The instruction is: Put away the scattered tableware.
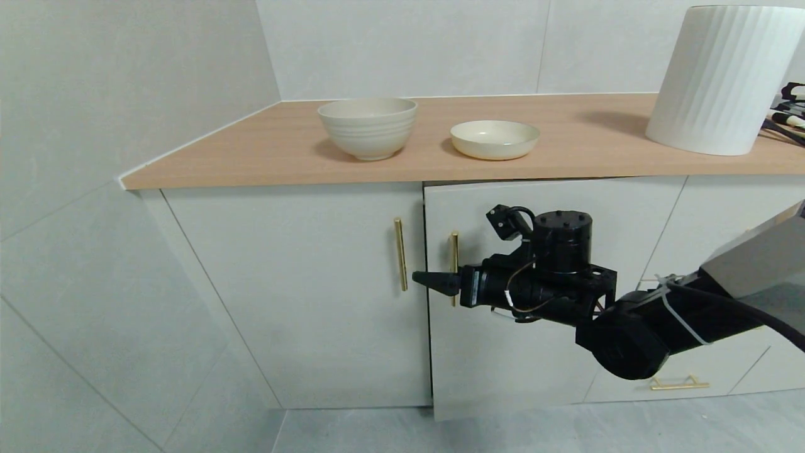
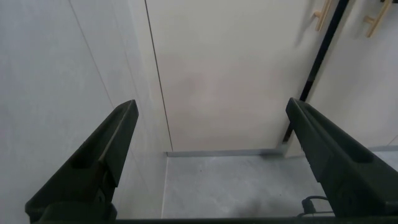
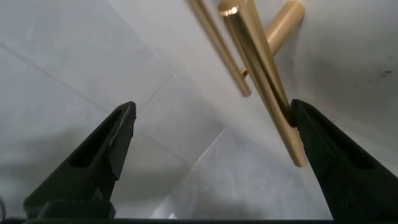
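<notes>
A big bowl (image 1: 368, 128) and a flat little dish (image 1: 495, 139) sit near each other on the wood counter (image 1: 251, 157), not touching. At the far end stands a tall white tub (image 1: 723, 78), and the picture's edge cuts off its top and side. Some dark tools (image 1: 789, 113) poke out beside it, too cut off to name.

Under the counter are two doors with gold handles. The right door (image 1: 503, 377) is open a crack. The right gripper (image 1: 434, 281) is at the right handle (image 1: 453, 251). From the head it looks like one black tip, and it hides the handle's middle. The right wrist view shows its fingers (image 3: 112, 149) spread wide, holding nothing. The handle is between them, close against one finger, but I can't tell if they touch. The left handle (image 1: 400, 254) is just beside.

The left gripper (image 2: 211, 112) is spread wide and empty. It points at the foot of the left door (image 2: 230, 74) and the floor (image 2: 224, 186).

A drawer handle (image 1: 679, 382) peeks out under the right arm, partly hidden.
</notes>
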Available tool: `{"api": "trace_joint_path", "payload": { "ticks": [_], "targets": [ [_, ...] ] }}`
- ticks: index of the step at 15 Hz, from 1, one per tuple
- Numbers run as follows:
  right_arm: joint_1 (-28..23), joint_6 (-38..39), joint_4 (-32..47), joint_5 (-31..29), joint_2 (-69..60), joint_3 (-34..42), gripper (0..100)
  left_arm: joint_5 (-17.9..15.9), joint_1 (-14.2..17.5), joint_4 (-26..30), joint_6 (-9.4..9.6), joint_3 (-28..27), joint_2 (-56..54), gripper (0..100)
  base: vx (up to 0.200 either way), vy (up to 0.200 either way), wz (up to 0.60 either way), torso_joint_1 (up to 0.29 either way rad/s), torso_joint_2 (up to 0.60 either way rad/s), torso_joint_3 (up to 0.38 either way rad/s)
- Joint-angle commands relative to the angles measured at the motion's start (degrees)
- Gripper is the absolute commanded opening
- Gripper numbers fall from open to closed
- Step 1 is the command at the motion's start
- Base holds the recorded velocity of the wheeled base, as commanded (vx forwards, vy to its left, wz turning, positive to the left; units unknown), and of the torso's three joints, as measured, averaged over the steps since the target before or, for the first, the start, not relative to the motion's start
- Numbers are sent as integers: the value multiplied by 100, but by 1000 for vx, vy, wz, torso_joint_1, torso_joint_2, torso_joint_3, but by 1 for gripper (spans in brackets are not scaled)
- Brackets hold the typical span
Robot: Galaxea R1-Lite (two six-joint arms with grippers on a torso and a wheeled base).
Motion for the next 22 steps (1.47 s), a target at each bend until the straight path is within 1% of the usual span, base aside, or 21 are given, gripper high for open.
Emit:
{"api": "trace_joint_path", "payload": {
  "ticks": [1,5,8,11,14,16,20,21,22],
  "targets": [
    [131,2,-13,39,-212,124,100,0,-1,1,-1,0,9,100,0,0,0,0,0,0],
    [184,2,-13,39,-238,186,100,0,-1,1,-1,0,9,100,0,0,0,0,0,0],
    [263,-7,-13,92,-748,845,100,0,-1,1,-1,0,9,100,0,0,0,0,0,0],
    [281,-7,-22,531,-1513,1566,100,0,-1,1,-1,0,9,100,0,0,0,0,0,0],
    [360,-7,-66,619,-2128,2251,100,0,-1,1,-1,0,9,100,0,0,0,0,0,0],
    [421,2,-66,716,-2286,2462,100,0,-1,-7,-9,0,9,100,0,0,0,0,0,0],
    [536,2,-66,742,-2304,2603,100,0,-1,-25,17,0,9,100,0,0,0,0,0,0],
    [536,10,-66,742,-2295,2603,100,-88,-1,-34,52,-44,9,100,0,0,0,0,0,0],
    [536,10,-66,742,-2295,2612,100,-290,-1,28,70,-369,18,100,0,0,0,0,0,0]
  ]
}}
